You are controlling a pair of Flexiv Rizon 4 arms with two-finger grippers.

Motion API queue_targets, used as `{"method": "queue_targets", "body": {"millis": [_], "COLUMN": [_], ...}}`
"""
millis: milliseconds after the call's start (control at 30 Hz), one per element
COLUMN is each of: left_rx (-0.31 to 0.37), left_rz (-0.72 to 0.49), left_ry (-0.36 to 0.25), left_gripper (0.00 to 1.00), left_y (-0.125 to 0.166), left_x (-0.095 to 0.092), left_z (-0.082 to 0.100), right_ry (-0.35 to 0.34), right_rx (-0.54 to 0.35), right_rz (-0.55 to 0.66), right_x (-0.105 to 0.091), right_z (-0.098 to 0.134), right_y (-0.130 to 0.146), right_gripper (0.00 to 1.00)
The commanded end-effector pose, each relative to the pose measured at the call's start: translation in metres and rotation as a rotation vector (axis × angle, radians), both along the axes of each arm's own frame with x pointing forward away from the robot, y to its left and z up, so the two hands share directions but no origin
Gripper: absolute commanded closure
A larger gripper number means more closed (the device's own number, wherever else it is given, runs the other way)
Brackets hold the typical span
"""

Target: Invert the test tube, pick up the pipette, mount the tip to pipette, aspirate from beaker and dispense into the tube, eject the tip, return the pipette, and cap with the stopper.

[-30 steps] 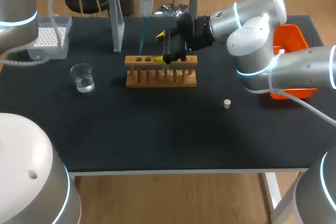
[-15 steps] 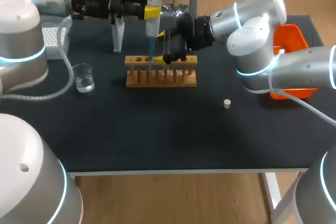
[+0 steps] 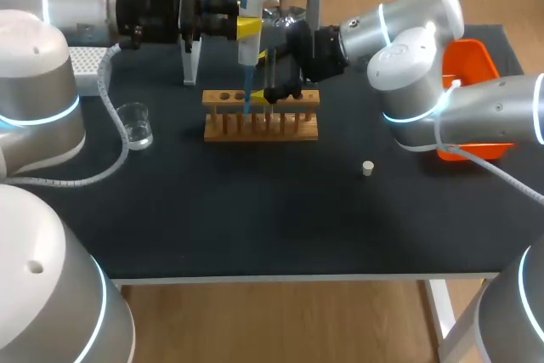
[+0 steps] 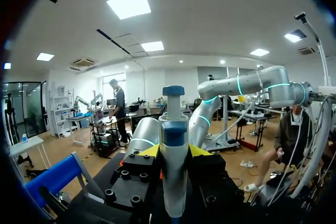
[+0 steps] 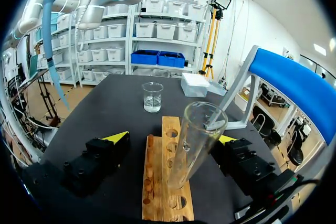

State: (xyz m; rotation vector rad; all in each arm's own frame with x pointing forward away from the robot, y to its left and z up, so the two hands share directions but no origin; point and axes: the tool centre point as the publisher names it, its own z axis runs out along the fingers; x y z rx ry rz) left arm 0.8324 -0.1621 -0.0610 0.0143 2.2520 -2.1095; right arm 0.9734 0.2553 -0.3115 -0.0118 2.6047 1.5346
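Fingers first: left fingers [image 4: 148, 152] are clamped on the pipette [image 4: 174, 171] barrel, one on each side below the plunger knob. The pipette hangs upright with the blue tip [image 3: 247, 91] mounted and pointing down. Right fingers [image 5: 118, 137] are spread wide, one on each side of the test tube [image 5: 195, 140], and I see neither pressing on it.

Tube: mouth up, seated in a hole near the middle of the wooden rack [image 3: 260, 127], leaning a little. In the head view the tip end sits just at 9 o'clock of the tube, over the rack and not in the mouth. I cannot tell whether the tip holds liquid.

Handling (judgement):
- The tube is thin glass, so light, slick and easily cracked. Hold it at mid-height with light pressure, clear of the rim, so the mouth stays free.
- The pipette is stiff plastic and light. My grip on the barrel leaves the plunger reachable.
- The tip is thin and flexible, so a side knock against the glass rim could bend it or tilt the tube.

Around the rack on the counter [image 3: 255, 227]:
- 9 o'clock: the beaker [image 3: 134, 125], with clear liquid in it.
- 10 o'clock: the tip box [image 3: 85, 59].
- 4 o'clock: the stopper [image 3: 367, 168], lying well apart and untouched.
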Motion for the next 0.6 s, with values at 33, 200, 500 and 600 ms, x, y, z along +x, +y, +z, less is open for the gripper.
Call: {"method": "queue_targets", "body": {"millis": [33, 200, 500, 600], "left_rx": [-0.002, -0.034, -0.053, -0.066], "left_rz": [0.001, 0.012, 0.04, 0.065], "left_ry": [-0.001, 0.008, 0.011, 0.031], "left_gripper": [1.0, 1.0, 1.0, 1.0], "left_y": [0.001, -0.002, -0.006, -0.009], "left_x": [-0.001, 0.001, -0.001, -0.003], "left_z": [0.0, -0.016, -0.026, -0.031], "right_ry": [0.0, 0.0, 0.0, 0.0], "right_rx": [-0.001, -0.001, -0.001, -0.001], "right_rz": [-0.001, -0.001, -0.001, -0.001], "right_x": [-0.001, -0.001, -0.001, -0.001], "right_z": [0.001, 0.001, 0.001, 0.001], "right_y": [-0.001, -0.001, -0.001, -0.001], "right_gripper": [0.0, 0.0, 0.0, 0.0]}}
